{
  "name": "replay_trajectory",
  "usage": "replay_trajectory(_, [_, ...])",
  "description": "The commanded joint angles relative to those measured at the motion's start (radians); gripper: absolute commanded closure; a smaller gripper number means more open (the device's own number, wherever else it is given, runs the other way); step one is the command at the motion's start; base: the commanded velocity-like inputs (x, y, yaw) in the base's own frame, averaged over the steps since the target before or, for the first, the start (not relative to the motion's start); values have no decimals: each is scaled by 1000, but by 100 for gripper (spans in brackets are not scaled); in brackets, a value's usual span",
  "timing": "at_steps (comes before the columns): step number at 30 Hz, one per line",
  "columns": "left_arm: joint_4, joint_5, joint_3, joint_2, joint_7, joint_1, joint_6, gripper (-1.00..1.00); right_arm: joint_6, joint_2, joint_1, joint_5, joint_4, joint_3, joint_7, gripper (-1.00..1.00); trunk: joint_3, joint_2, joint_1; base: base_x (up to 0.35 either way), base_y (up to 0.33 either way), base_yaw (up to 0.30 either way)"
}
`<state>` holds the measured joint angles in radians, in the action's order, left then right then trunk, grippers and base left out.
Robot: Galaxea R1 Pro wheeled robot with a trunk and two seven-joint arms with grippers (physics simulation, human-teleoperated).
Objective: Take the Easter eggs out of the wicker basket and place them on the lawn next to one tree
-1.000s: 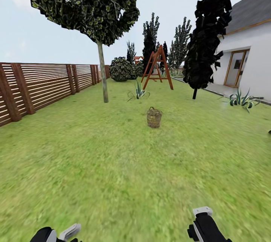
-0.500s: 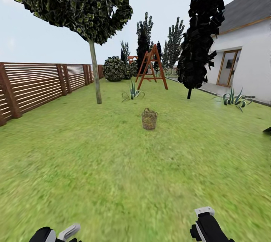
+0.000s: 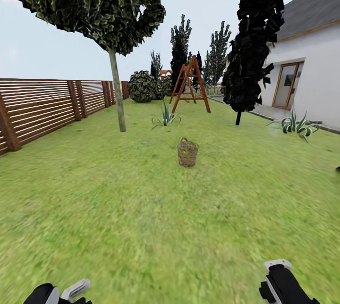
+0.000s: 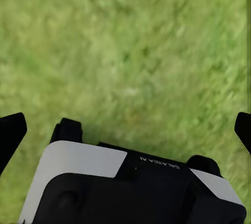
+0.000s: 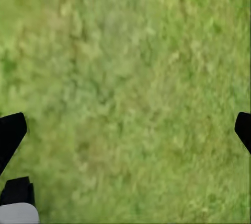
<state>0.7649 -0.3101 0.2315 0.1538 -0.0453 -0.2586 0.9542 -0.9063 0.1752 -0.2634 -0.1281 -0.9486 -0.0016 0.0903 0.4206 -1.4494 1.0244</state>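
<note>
The wicker basket (image 3: 187, 152) stands upright on the lawn (image 3: 141, 209), a few metres ahead near the middle of the head view. The Easter eggs are hidden from here; the basket's inside does not show. A tree (image 3: 117, 94) with a slim bare trunk and a dark crown rises behind and left of the basket. My left gripper (image 4: 125, 130) hangs over bare grass, fingers wide apart and holding nothing. My right gripper (image 5: 125, 130) is likewise open above grass. Both arms peek in at the head view's lower edge, the left arm (image 3: 56, 293) and the right arm (image 3: 283, 282).
A brown slat fence (image 3: 42, 105) runs along the left. Beyond the basket are a spiky plant (image 3: 165, 117), a wooden swing frame (image 3: 191, 84), a round bush (image 3: 143, 87) and a dark columnar tree (image 3: 252, 44). A white house (image 3: 309, 68) stands at the right.
The whole view has shifted: the camera has turned slightly and moved forward, so the basket looks a little nearer. Both arms sit further apart in the picture.
</note>
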Motion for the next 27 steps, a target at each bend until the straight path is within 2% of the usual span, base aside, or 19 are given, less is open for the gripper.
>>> replay_trajectory(1, [0,3,3,-1,-4,-1,5,-100,-11,11,0,16,-4,1,-22,-100,1,-1,1,335,0,0])
replay_trajectory(8, [-6,5,4,-4,-4,-1,5,-100,-41,22,0,33,-8,2,-39,-100,1,-1,1,335,0,0])
replay_trajectory(27, [-8,5,5,-7,-4,-1,5,-100,-42,13,0,33,-9,6,-38,-100,1,-1,1,335,0,0])
